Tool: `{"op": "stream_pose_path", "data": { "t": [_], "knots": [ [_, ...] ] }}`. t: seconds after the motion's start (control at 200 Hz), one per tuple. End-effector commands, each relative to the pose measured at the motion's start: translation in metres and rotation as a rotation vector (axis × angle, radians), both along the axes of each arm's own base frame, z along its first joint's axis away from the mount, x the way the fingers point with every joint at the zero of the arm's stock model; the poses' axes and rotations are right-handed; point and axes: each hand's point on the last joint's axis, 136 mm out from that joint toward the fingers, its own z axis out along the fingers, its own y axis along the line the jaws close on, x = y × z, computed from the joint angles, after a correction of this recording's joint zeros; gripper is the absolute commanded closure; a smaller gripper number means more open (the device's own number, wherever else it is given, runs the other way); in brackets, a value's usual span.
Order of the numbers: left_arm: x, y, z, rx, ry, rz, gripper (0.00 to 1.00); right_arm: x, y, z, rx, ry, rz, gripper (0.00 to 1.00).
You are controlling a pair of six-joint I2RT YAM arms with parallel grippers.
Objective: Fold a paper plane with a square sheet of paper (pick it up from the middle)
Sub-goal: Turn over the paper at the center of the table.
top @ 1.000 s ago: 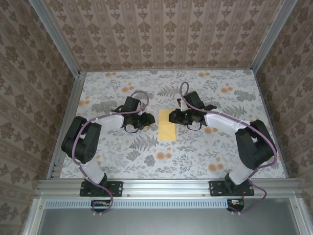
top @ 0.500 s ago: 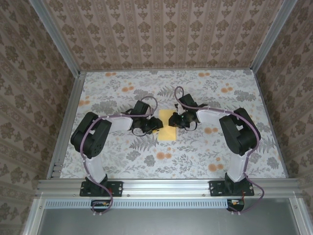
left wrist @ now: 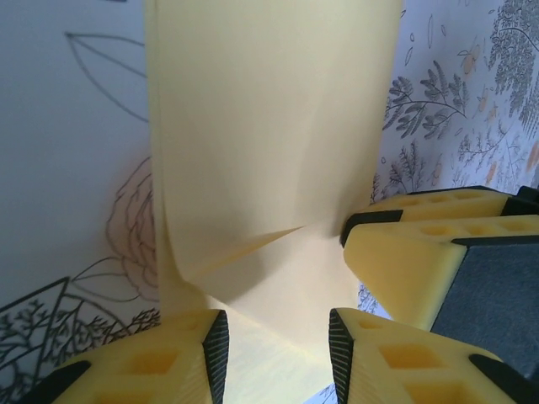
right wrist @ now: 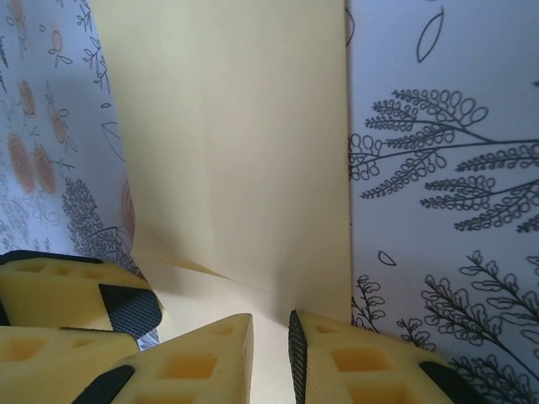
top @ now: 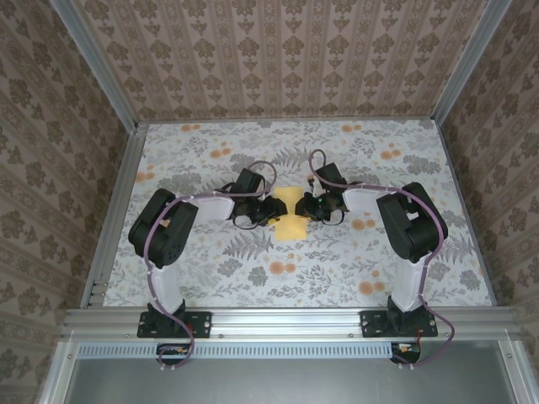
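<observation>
Left gripper (left wrist: 276, 326) part open, astride a raised fold at 9 o'clock of the square sheet of paper (top: 291, 227). Right gripper (right wrist: 271, 326) near-closed over its 3 o'clock edge, pinch unclear. Sheet mid-table.

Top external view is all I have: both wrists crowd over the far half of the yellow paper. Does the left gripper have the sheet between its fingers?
Observer: Yes. On the left wrist camera the left gripper is open, and the yellow paper runs in between its jaws.
Operator: Is the sheet lying flat there?
Observer: No. Just ahead of that gripper the paper buckles up into a raised crease.
Operator: And the right gripper?
Observer: On the right wrist camera the right gripper sits at the sheet's end with its jaws a narrow gap apart. I cannot tell whether it is pinching the paper.
</observation>
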Motion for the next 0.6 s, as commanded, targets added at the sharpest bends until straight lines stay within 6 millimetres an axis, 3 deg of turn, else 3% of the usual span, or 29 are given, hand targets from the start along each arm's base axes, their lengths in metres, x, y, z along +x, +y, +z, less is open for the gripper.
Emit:
{"op": "stream_pose_path", "data": {
  "t": [0.0, 0.24, 0.445, 0.595],
  "knots": [
    [0.004, -0.007, -0.001, -0.006, 0.008, -0.008, 0.62, -0.010, -0.009, -0.021, -0.028, 0.058, -0.031, 0.79],
    [0.005, -0.009, -0.002, 0.003, 0.010, -0.009, 0.61, -0.011, -0.010, -0.022, -0.024, 0.061, -0.042, 0.79],
    [0.002, 0.012, -0.003, 0.089, 0.017, 0.076, 0.60, -0.010, -0.014, -0.021, -0.027, 0.063, -0.071, 0.81],
    [-0.002, 0.009, -0.006, 0.049, 0.065, 0.125, 0.61, -0.012, -0.014, -0.024, -0.012, 0.076, -0.095, 0.84]
  ]
}}
